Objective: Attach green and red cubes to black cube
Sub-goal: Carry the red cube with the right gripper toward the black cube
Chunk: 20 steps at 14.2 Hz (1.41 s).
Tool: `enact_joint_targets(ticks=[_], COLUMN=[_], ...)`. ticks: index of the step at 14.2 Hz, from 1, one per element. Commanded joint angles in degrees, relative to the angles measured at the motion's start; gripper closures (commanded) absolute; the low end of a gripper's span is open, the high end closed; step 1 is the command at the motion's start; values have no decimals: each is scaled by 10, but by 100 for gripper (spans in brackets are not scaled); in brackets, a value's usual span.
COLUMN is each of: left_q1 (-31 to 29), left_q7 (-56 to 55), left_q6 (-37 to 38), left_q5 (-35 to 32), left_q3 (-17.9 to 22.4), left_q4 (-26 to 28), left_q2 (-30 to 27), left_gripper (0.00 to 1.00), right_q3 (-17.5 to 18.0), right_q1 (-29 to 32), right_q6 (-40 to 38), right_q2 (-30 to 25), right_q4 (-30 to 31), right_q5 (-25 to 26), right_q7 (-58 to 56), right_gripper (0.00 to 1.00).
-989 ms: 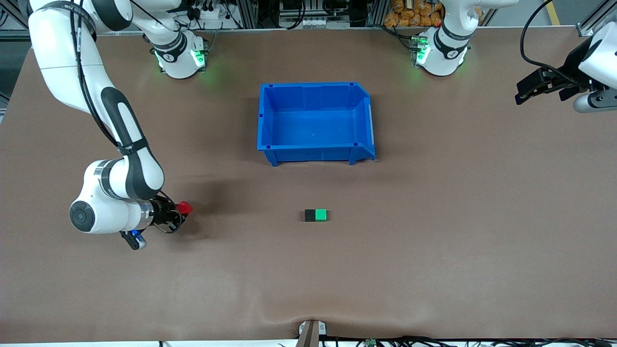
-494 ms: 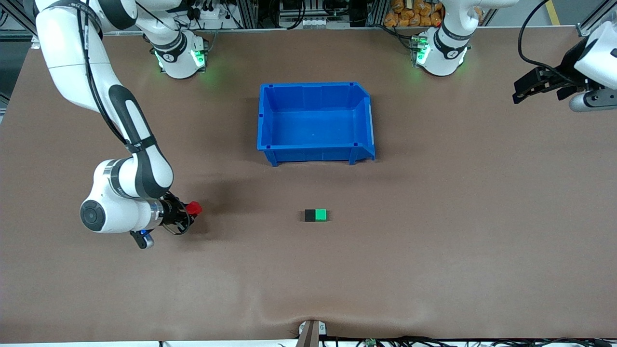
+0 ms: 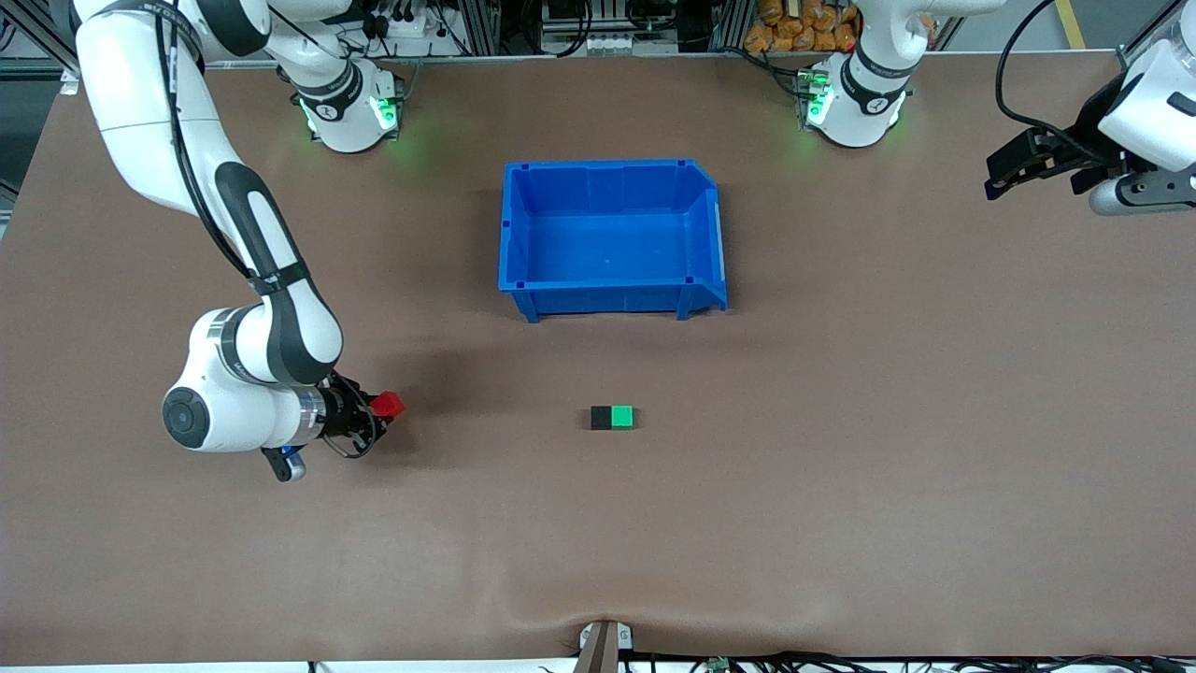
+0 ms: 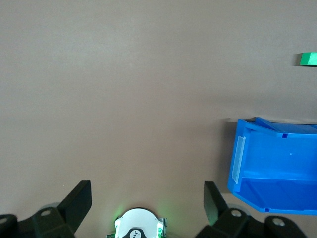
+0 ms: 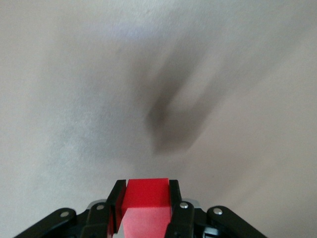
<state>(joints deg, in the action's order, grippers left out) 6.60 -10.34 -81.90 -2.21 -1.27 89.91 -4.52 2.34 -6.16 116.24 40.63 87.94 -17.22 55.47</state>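
We see the black cube [image 3: 601, 418] at lower centre, touching the green cube [image 3: 622, 417]. Our right gripper [image 3: 377, 411] (clamped on the red cube [image 3: 387, 405]) sits lower left, level with the pair. Our left gripper [image 3: 1007, 171] waits open, upper right.

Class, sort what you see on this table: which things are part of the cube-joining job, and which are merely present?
Part of the job:
- red cube, clamped in the right tool above the table
- black cube, on the table
- green cube, touching the black cube

Merely present:
- blue bin
- left tool, open, waiting at the left arm's end of the table
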Motion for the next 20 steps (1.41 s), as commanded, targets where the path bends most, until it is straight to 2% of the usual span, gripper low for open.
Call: enact_joint_targets(ticks=[1, 20], left_q1=[-2, -5], left_q7=[-4, 7], left_q6=[8, 6], left_q5=[1, -3], left_q3=[-1, 3], left_q4=[-4, -5], left_q2=[-3, 0], left_gripper=[0, 0], right_q3=[-4, -4], right_q1=[-10, -58], right_q6=[-1, 29], right_q2=[-10, -5], right_q4=[-1, -13], right_q5=[-18, -26], right_q7=[23, 162], right_gripper=[100, 100])
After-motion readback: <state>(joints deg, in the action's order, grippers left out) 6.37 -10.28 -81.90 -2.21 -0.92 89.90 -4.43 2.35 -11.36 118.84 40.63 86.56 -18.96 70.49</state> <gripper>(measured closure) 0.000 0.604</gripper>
